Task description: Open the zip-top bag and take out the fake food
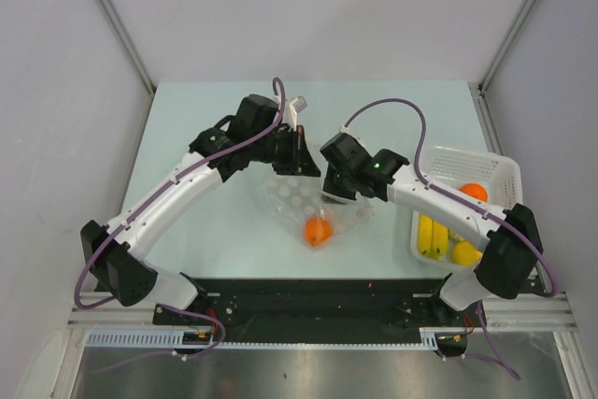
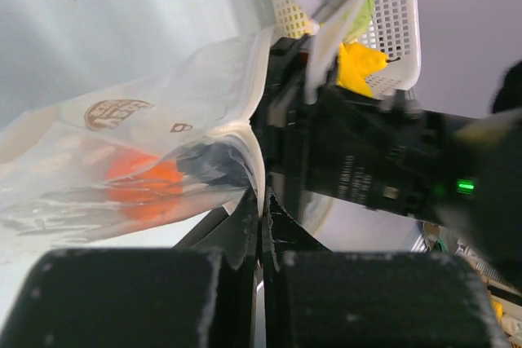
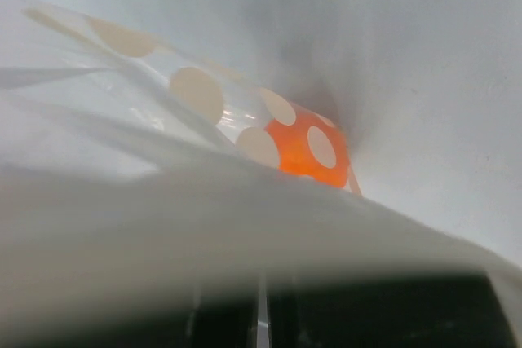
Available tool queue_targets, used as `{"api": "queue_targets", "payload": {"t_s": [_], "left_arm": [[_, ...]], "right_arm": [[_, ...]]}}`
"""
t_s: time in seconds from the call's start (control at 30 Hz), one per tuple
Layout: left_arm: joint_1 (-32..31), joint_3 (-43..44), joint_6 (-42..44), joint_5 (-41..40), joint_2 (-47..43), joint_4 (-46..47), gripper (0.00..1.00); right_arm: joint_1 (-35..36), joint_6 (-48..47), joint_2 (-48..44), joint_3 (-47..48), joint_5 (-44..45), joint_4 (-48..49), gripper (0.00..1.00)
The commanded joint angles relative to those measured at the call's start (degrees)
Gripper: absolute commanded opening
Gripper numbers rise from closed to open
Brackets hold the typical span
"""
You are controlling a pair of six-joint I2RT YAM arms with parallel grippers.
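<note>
Plastic bag [image 1: 297, 199] is clamped tight at its mouth by my left gripper [image 1: 297, 163] and my right gripper [image 1: 334, 193] is reaching inside; I'd spread it evenly, sparing the orange [image 1: 317, 231].

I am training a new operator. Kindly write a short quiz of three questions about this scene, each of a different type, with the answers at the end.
1. True or false: the zip-top bag holds no fake food.
2. Where is the banana bunch? A. inside the bag. B. in the white basket. C. nowhere in view.
3. Fill in: the left gripper is shut on the edge of the ____.

Key
1. False: an orange fruit lies inside it.
2. B.
3. zip-top bag.
</note>
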Motion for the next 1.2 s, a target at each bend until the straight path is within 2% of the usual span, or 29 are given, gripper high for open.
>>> {"api": "queue_targets", "payload": {"t_s": [0.0,0.07,0.13,0.17,0.4,0.53,0.73,0.83,0.9,1.17], "left_arm": [[-0.4,1.9,0.8,0.1,-0.1,1.1,0.0],[-0.3,2.7,2.4,-0.6,0.3,0.2,0.0],[-0.3,3.8,3.6,-1.1,1.3,-1.4,0.0],[-0.3,3.9,3.8,-1.0,1.4,-1.6,0.0],[-0.3,3.4,3.0,-0.2,1.7,-0.4,0.0],[-0.3,2.1,2.7,0.1,1.0,-0.1,0.0],[-0.3,-1.2,2.6,-0.1,-1.1,0.0,0.0],[-0.3,-2.4,2.6,0.1,-1.8,0.1,0.0],[-0.3,-3.0,2.6,0.1,-2.2,0.2,0.0],[-0.4,-3.5,3.0,-0.4,-2.6,-0.4,0.0]], "right_arm": [[1.1,-6.9,0.7,-4.5,-1.6,8.4,0.05],[2.2,-11.8,0.3,-7.6,-2.6,11.4,0.07],[2.6,-14.3,0.0,-10.4,-3.1,13.3,0.16],[2.8,-14.9,-0.3,-11.3,-4.7,14.4,0.16],[3.5,-17.8,0.6,-15.3,-8.5,20.9,0.36],[3.7,-18.4,1.7,-16.3,-11.9,23.4,0.43],[3.4,-19.5,5.7,-15.5,-14.4,24.1,0.48],[3.5,-20.3,7.5,-14.0,-13.8,23.6,0.53],[3.5,-21.3,8.9,-13.0,-12.6,22.0,0.6],[3.4,-23.3,12.7,-12.0,-14.6,21.2,0.71]]}}
